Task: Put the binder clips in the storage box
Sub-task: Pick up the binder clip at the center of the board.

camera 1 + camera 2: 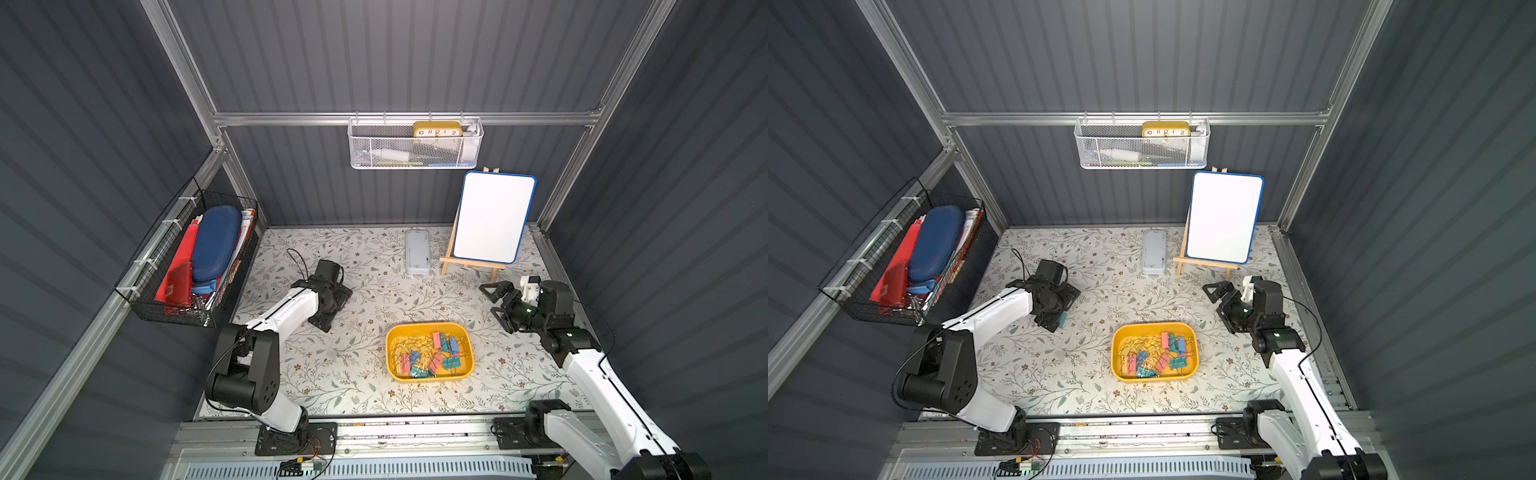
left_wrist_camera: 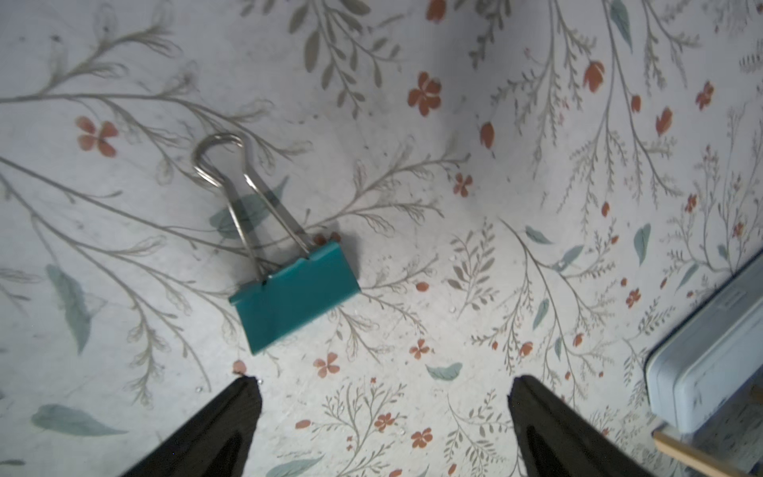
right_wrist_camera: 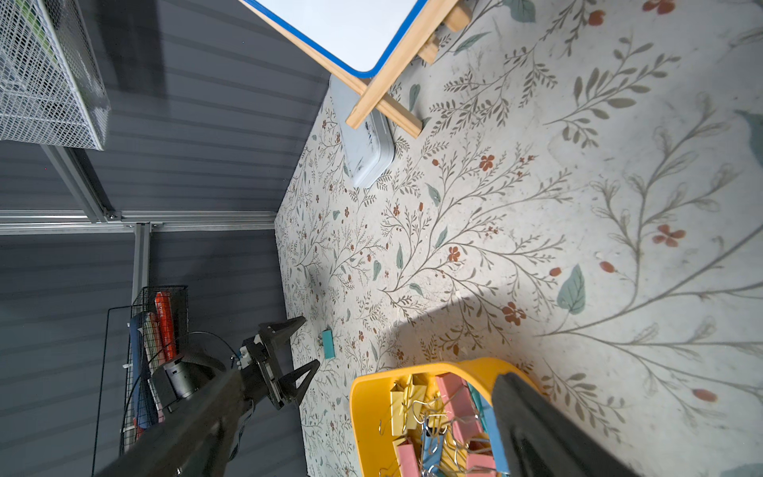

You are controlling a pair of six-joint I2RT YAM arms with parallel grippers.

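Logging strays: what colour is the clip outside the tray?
Teal binder clip; clearest in the left wrist view.

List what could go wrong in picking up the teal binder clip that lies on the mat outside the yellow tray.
1. The teal binder clip lies to one side of the gap of the open left tool; closing as it stands could miss it or shove it away.
2. It lies flat on the floral mat, so a low grasp may scrape the mat or slip off.
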